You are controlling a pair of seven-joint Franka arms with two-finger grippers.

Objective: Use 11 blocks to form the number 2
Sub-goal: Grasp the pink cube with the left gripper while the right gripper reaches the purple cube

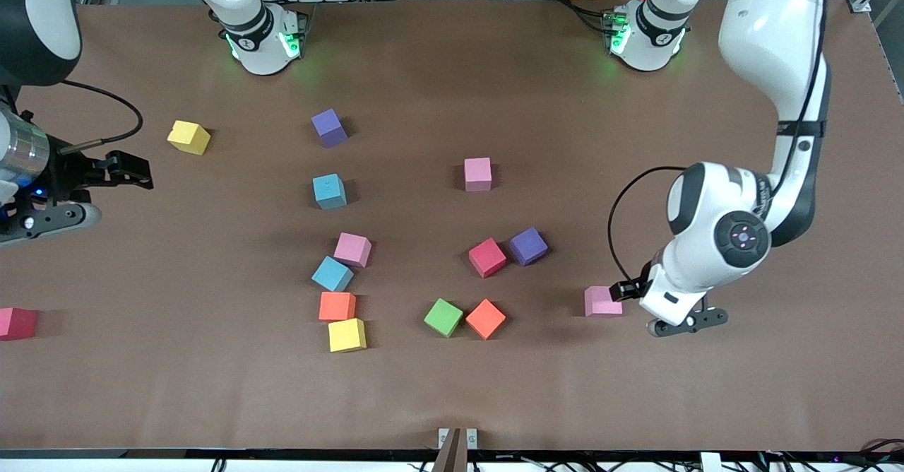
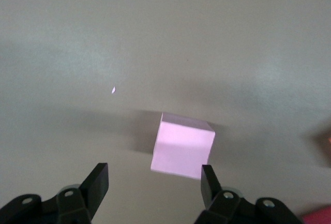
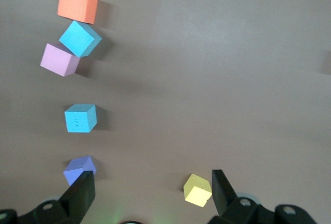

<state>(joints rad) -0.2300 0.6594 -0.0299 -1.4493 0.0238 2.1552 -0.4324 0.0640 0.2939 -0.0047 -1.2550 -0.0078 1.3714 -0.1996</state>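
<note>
The blocks lie scattered; no digit shape stands on the table. My left gripper point(image 1: 623, 291) is open and well above a pink cube point(image 1: 602, 301). In the left wrist view this pink cube point(image 2: 182, 146) lies just ahead of the open gripper point(image 2: 153, 180), close to one fingertip point(image 2: 208, 180). A pink point(image 1: 352, 249), a light blue point(image 1: 332, 273), an orange point(image 1: 337, 306) and a yellow cube point(image 1: 347, 335) form a rough line. My right gripper point(image 1: 138, 172) is open and empty near another yellow cube point(image 1: 188, 137), which also shows in the right wrist view point(image 3: 197, 190).
A green cube point(image 1: 443, 317) touches an orange cube point(image 1: 485, 319). A red point(image 1: 487, 257) and a purple cube point(image 1: 528, 246) lie together. A purple point(image 1: 330, 128), a light blue point(image 1: 330, 191) and a pink cube point(image 1: 478, 174) lie nearer the bases. A reddish cube point(image 1: 15, 323) lies at the right arm's end.
</note>
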